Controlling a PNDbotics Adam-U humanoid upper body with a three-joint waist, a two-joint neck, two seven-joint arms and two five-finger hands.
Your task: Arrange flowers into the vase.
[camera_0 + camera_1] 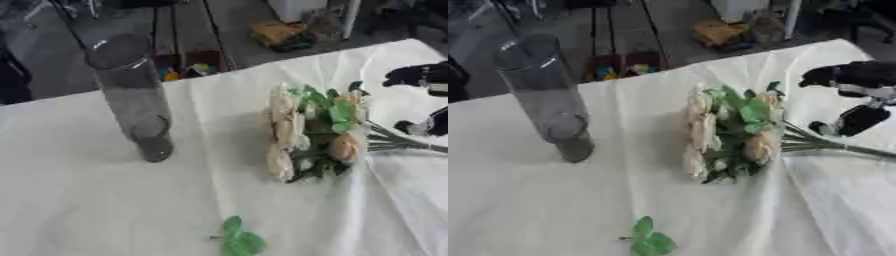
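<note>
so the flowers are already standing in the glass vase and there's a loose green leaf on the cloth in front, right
Not quite. The flowers lie on the white cloth to the right of the empty glass vase, as the right eye view shows. The loose green leaf is on the cloth in front.

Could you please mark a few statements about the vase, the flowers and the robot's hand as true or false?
1. The glass vase already holds flowers. False: it is empty.
2. The bouquet lies on the white tablecloth, to the right of the vase. True.
3. The right hand is at the bouquet's stem end. True.
4. A loose green leaf lies inside the vase. False: it lies on the cloth near the front edge.
5. The robot's left hand grips the vase. False: no left hand is in view.
</note>
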